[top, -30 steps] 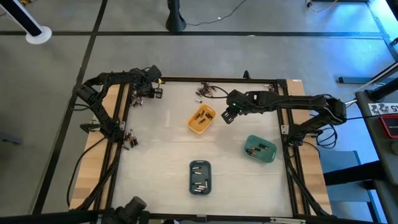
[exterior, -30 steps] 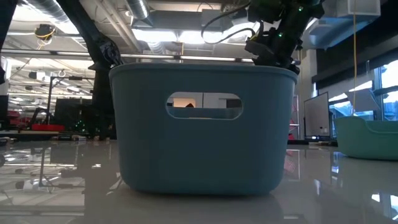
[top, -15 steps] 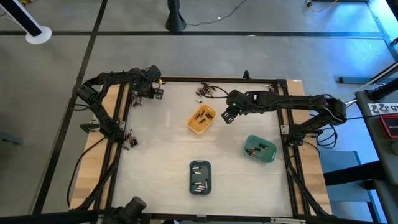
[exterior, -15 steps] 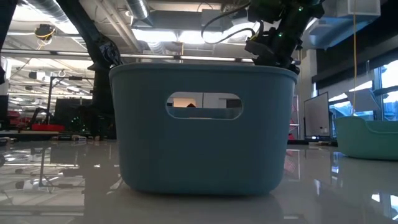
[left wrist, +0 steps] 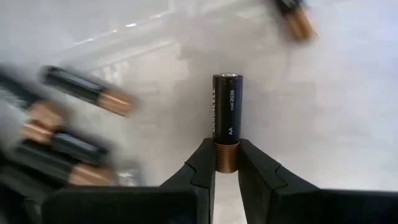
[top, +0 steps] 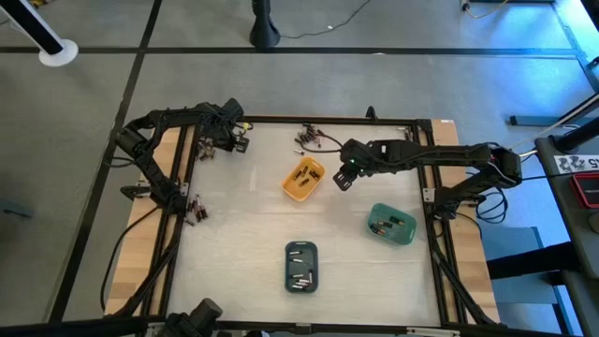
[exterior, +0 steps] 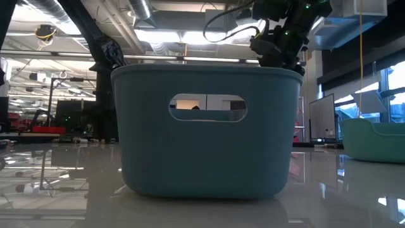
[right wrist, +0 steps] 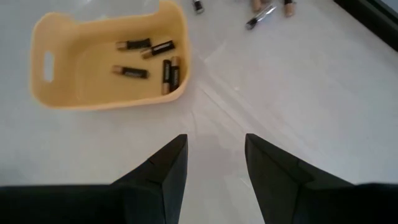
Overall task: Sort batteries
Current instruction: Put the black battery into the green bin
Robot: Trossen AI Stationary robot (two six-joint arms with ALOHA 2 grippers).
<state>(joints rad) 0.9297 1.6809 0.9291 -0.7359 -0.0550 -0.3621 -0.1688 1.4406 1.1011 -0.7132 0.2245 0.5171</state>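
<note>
The left gripper [left wrist: 226,163] pinches one battery [left wrist: 226,121]; the right gripper [right wrist: 216,163] hangs open and empty by the orange tray [right wrist: 93,59]

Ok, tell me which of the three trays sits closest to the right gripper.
The orange tray, just beside the right gripper. The green tray and the slate-blue tray lie farther off.

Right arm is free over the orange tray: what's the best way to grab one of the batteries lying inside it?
Come straight down from above with the open right gripper. The batteries lie flat in the orange tray, whose walls block a sideways approach. Pinch one across its narrow middle, fingers on either side of its length, picking one lying apart.
</note>
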